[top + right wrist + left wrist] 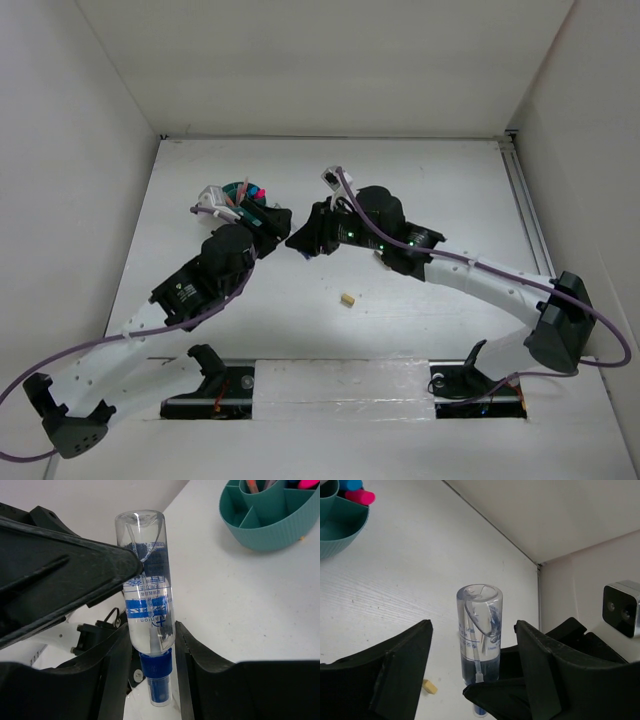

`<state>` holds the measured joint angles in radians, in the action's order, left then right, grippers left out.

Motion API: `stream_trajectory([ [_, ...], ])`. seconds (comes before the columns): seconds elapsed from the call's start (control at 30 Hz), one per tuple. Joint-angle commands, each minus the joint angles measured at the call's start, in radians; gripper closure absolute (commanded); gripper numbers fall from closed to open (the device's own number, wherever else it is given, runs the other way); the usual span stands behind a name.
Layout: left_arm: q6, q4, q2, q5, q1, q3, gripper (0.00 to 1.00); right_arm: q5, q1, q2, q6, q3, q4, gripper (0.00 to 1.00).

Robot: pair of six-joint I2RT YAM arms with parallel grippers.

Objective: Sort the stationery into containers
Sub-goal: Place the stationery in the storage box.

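A clear bottle (147, 590) with a blue cap and a blue label hangs cap-down above the table, and my right gripper (152, 645) is shut on its lower end. My left gripper (472, 630) is open and straddles the same clear bottle (480, 630), with a gap showing on each side of it. In the top view both grippers, left (278, 228) and right (300, 243), meet at mid-table. The teal organiser (240, 192) stands behind the left gripper and holds a pink marker (360, 496) and other pens. A tan eraser (348, 299) lies on the table nearer the arm bases.
White walls enclose the table on the left, back and right. The teal organiser's rim (265, 525) shows at the upper right of the right wrist view. The tan eraser (430, 686) lies just below the left finger.
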<state>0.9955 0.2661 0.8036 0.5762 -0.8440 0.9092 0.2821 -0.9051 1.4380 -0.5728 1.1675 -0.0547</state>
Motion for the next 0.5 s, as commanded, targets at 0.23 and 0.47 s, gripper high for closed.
stream_trajectory([
  [0.23,-0.024,-0.033,0.014,0.004,0.003,0.019,0.42,0.017,-0.009,0.012,0.007,0.047,-0.05,1.0],
  [0.47,-0.04,-0.042,0.014,-0.028,0.003,-0.021,0.38,-0.007,-0.009,0.012,0.007,0.078,0.033,1.0],
])
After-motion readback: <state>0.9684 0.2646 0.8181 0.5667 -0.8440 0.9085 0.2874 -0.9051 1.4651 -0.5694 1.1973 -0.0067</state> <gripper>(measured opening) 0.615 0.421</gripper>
